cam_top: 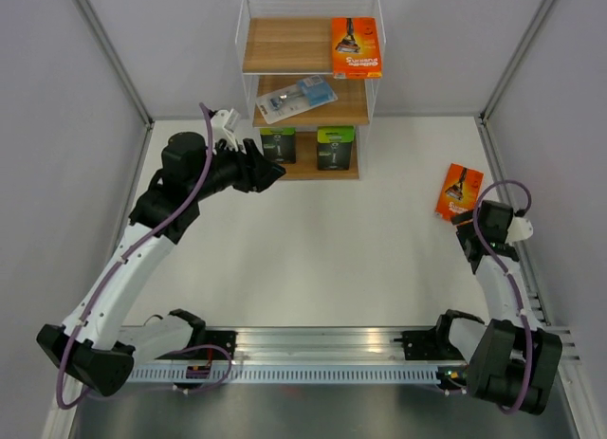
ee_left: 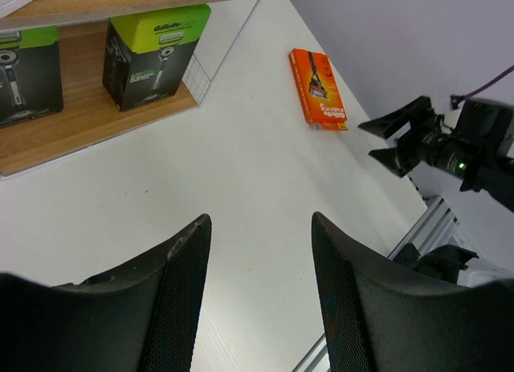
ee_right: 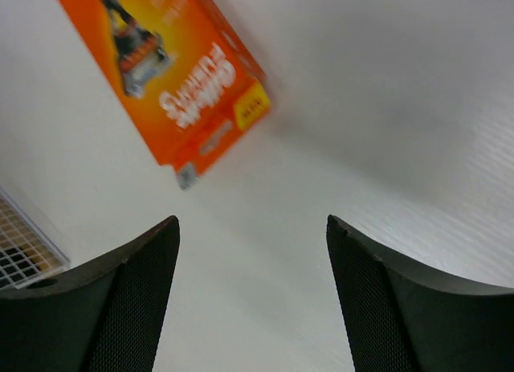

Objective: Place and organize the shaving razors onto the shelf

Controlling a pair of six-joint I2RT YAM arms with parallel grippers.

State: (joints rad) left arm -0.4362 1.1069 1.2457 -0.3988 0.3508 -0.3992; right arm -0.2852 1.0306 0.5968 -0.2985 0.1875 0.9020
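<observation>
White desk [cam_top: 360, 259] carries one orange razor pack [cam_top: 459, 191] at eleven o'clock of your right jaws, apart and empty; centre them across its long edges. Your left jaws stand apart, empty.

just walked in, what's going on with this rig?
Razor packs are being stocked on the shelf. Four are up: an orange pack on the top board, a clear-and-blue blister pack on the middle, two black-and-green packs on the bottom. The last orange pack lies on the table; the right hand hovers by it, open and empty. The left hand is open and empty near the bottom board.
</observation>
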